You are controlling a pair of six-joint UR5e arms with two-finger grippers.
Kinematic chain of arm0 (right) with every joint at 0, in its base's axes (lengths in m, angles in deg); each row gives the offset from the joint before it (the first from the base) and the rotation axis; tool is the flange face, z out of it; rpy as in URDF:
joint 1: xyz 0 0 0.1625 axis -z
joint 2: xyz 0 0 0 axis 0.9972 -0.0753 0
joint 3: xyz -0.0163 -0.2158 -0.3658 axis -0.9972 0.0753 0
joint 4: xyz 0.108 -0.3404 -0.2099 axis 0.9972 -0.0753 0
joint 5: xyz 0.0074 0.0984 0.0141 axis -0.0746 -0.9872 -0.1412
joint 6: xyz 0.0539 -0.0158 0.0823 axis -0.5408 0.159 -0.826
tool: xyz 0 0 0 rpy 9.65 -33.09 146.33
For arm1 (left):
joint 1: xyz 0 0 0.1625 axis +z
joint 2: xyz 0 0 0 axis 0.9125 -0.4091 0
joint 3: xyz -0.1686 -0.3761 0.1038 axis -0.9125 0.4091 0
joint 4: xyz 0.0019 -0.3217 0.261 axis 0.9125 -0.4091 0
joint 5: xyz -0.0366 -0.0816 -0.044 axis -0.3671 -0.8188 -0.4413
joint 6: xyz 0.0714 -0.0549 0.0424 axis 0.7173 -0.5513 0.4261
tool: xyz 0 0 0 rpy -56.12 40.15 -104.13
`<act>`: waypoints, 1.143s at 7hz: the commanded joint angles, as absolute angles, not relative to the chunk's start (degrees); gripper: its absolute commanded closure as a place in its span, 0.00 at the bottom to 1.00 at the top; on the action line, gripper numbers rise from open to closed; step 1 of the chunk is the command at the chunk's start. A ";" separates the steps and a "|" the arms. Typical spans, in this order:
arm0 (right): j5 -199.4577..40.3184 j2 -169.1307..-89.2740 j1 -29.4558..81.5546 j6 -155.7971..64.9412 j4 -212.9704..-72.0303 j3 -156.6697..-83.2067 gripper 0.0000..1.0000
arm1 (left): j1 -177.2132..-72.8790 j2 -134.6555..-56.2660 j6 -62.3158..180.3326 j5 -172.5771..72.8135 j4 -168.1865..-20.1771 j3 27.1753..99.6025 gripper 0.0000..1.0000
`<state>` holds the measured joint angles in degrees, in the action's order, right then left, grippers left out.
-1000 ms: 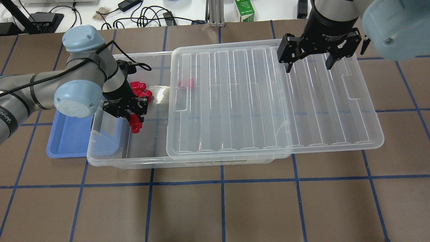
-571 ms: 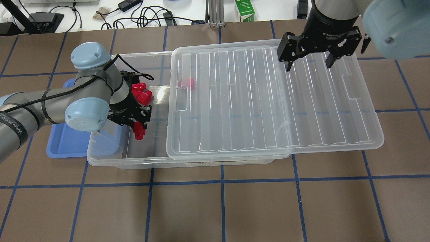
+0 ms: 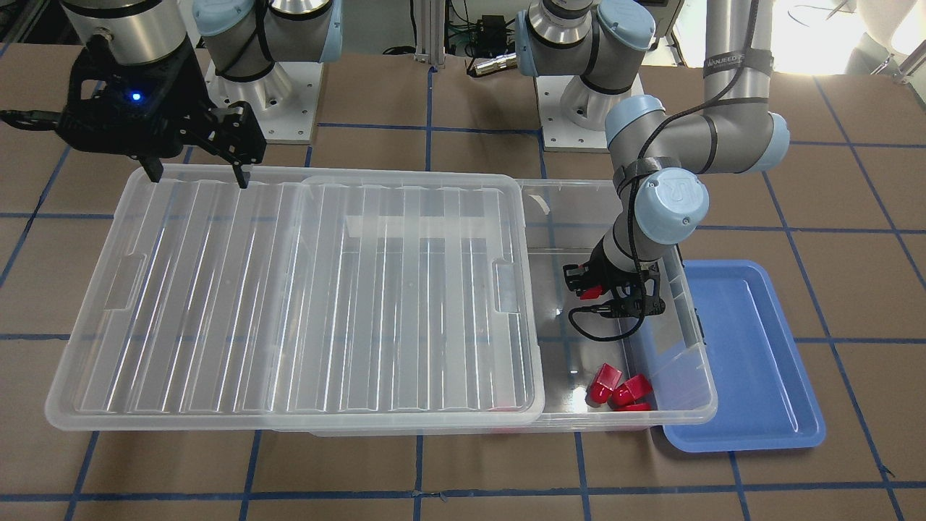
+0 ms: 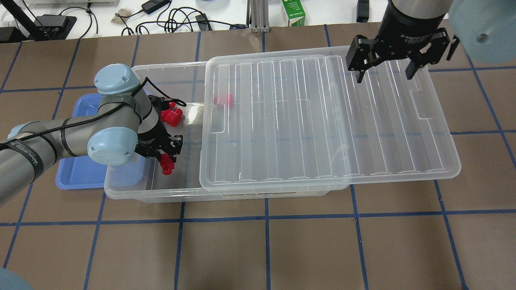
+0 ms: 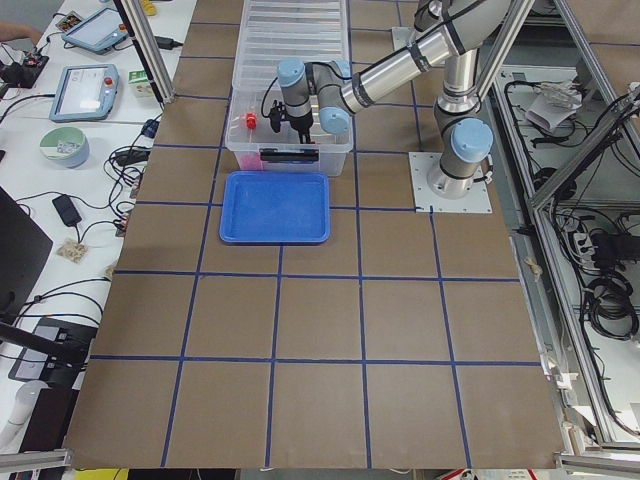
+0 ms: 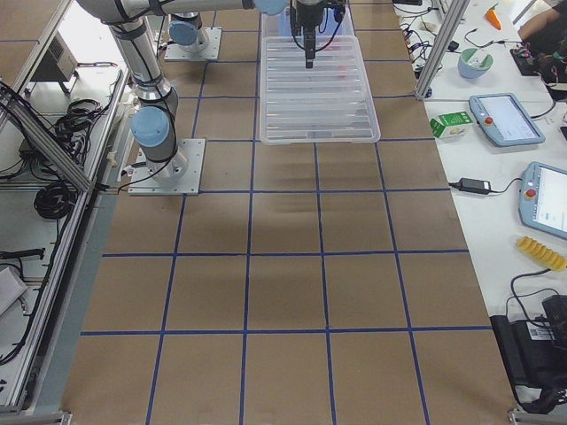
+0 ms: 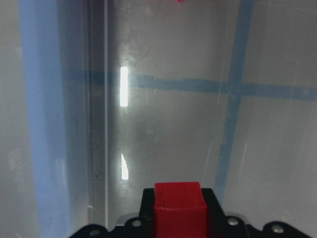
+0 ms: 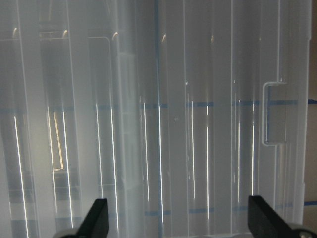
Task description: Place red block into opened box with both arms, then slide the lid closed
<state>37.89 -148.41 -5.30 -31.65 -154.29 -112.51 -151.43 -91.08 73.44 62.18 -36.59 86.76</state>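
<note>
My left gripper (image 4: 165, 154) is shut on a red block (image 4: 166, 164) and hangs over the uncovered left end of the clear box (image 4: 133, 192). The front-facing view shows the same gripper (image 3: 590, 288) and block (image 3: 591, 292) inside the box walls (image 3: 700, 362). In the left wrist view the block (image 7: 178, 210) sits between the fingers above the box floor. The ribbed clear lid (image 4: 322, 121) covers most of the box and overhangs its right end. My right gripper (image 4: 385, 71) is open above the lid's far right part (image 3: 289, 289), with its fingers (image 8: 96, 220) wide apart.
More red blocks (image 4: 171, 114) lie in the open end of the box, seen also as a cluster of blocks (image 3: 618, 391), and one red block (image 4: 224, 100) shows under the lid. A flat blue tray (image 4: 76, 173) lies against the box's left end. Cables and a green carton (image 4: 293, 12) lie beyond the table.
My left gripper has lowered the red block over the open box end. My right gripper has shifted right above the lid, still open.
</note>
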 commanded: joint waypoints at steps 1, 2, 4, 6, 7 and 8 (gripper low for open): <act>39.17 -148.69 0.58 -27.73 -152.86 -112.02 0.00 | -151.37 -90.38 73.65 61.83 -36.00 85.98 0.00; 39.43 -148.95 3.30 -22.65 -152.77 -112.63 0.00 | -151.46 -88.89 73.65 61.91 -37.04 84.06 0.00; 39.42 -148.87 9.54 -10.64 -152.94 -113.33 0.00 | -152.42 -85.64 73.56 61.65 -50.59 74.87 0.00; 39.78 -148.96 15.78 -4.16 -153.46 -117.71 0.00 | -156.18 -81.25 72.87 61.91 -64.15 64.67 0.00; 39.69 -148.69 20.68 -4.14 -153.90 -120.78 0.00 | -158.12 -79.49 72.77 62.00 -68.04 61.48 0.00; 39.52 -148.43 22.47 -4.14 -156.61 -124.38 0.00 | -158.92 -77.82 72.95 62.00 -68.25 61.10 0.00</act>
